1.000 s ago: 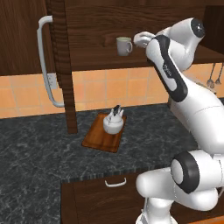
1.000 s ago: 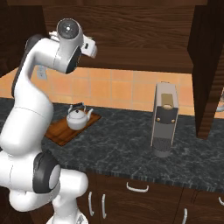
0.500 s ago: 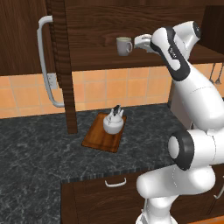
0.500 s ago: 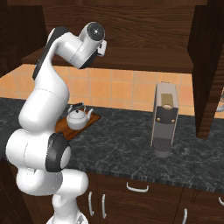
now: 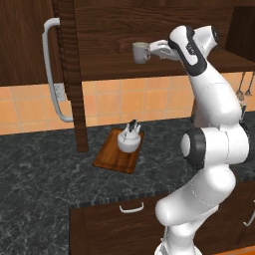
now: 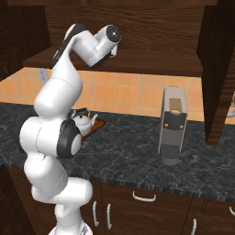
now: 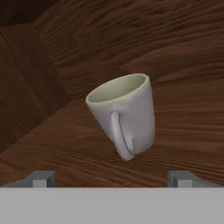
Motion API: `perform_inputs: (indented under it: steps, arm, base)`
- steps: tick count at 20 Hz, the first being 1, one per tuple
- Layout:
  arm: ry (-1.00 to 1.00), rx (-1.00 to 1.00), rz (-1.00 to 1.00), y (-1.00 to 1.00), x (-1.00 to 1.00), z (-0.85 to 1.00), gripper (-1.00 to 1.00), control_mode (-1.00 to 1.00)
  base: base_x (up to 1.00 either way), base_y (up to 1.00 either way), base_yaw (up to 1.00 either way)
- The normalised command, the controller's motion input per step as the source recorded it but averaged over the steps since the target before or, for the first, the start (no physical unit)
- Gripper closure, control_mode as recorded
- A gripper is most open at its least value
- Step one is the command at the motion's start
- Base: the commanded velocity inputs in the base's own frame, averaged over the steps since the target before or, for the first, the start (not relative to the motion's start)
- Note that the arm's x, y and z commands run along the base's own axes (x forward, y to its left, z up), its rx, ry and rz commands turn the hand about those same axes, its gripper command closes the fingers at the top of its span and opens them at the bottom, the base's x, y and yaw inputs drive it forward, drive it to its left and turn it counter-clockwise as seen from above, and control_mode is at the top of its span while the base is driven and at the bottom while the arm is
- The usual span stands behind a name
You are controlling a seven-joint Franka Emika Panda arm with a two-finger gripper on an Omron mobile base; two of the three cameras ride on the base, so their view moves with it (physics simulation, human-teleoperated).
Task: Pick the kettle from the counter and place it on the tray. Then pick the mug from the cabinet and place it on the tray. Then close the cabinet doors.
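On the cabinet point(image 5: 124, 60) shelf, at twelve o'clock from the fully open, empty gripper point(image 7: 112, 178), stands the mug point(image 7: 124, 114). It looks light, stiff, smooth and breakable; I would grip across its body, with the handle at six o'clock.

Rendered home kitchen. Evidence: dark marbled stone counter point(image 5: 40, 184) across the lower frame, wood drawers with curved silver handles point(image 6: 144, 197) beneath it, orange tile backsplash point(image 5: 149, 99) mid-frame, dark wood wall cabinet point(image 5: 114, 30) across the top. Kettle point(image 5: 128, 140) on a wooden tray point(image 5: 107, 159), mug point(image 5: 141, 52) on the cabinet shelf, boxy coffee machine point(image 6: 172, 125) at right, utensils hanging at far right point(image 5: 241, 87).
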Motion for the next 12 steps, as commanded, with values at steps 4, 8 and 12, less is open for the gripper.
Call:
perform_inputs:
  steps: [4,8,12]
  arm:
    - [0.0,-0.08,0.0,0.22,0.42,0.0,-1.0,-1.0]
    - [0.0,-0.09,0.0,0.08,0.42,-0.01,-1.0,-1.0]
    - [0.0,-0.04,0.0,0.01,0.36,-0.07,-1.0,-1.0]
  base:
    - [0.0,0.0,0.0]
    - [0.0,0.0,0.0]
    - [0.0,0.0,0.0]
